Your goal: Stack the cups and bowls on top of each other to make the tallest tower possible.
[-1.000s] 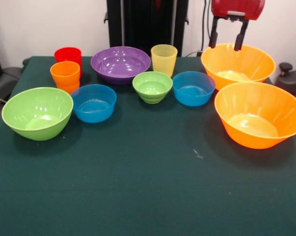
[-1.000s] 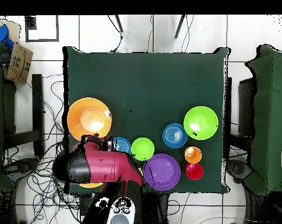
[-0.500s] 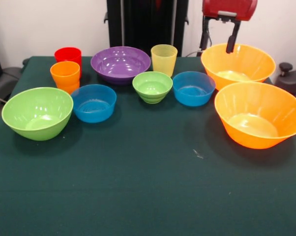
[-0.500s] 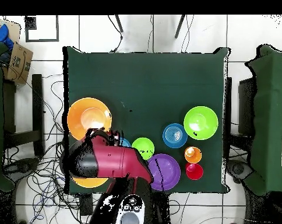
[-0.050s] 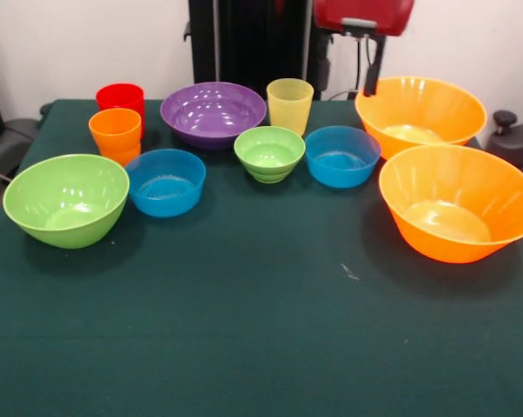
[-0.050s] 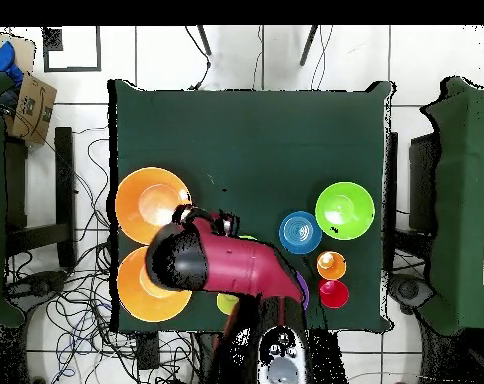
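Every cup and bowl stands alone on the green cloth. At the back are the red cup (image 5: 120,94), the orange cup (image 5: 115,130), the purple bowl (image 5: 213,111) and the yellow cup (image 5: 289,104). In front of them sit a small green bowl (image 5: 269,152), two small blue bowls (image 5: 342,156) (image 5: 165,181) and the large green bowl (image 5: 66,198). Two very large orange bowls (image 5: 420,111) (image 5: 460,201) stand at the right. My gripper (image 5: 348,74) hangs open and empty, high between the yellow cup and the far orange bowl. In the overhead view my gripper (image 6: 206,215) and arm hide the middle bowls.
The table (image 5: 261,330) is covered in dark green cloth. In the overhead view other green-covered tables stand at the left and right sides, a cardboard box (image 6: 26,105) lies at the far left, and cables run over the floor around the base.
In the front view my gripper has swung left, from over the far orange bowl's rim to beside the yellow cup. It stays open. No cup or bowl has moved.
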You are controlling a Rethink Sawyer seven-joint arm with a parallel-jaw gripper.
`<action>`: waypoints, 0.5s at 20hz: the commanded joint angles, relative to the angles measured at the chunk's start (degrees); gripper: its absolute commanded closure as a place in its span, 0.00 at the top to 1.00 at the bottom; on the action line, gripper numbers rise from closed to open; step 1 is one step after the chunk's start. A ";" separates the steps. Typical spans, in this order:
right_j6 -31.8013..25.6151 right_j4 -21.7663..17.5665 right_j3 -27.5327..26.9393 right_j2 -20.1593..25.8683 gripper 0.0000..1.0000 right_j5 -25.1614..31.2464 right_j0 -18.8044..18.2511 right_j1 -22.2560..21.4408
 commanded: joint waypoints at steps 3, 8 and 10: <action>-15.87 -8.77 4.83 14.62 1.00 8.89 -13.19 -3.58; -17.99 -11.71 6.63 20.00 1.00 11.52 -19.98 -3.83; -18.65 -12.84 6.35 21.69 1.00 13.11 -22.10 -3.87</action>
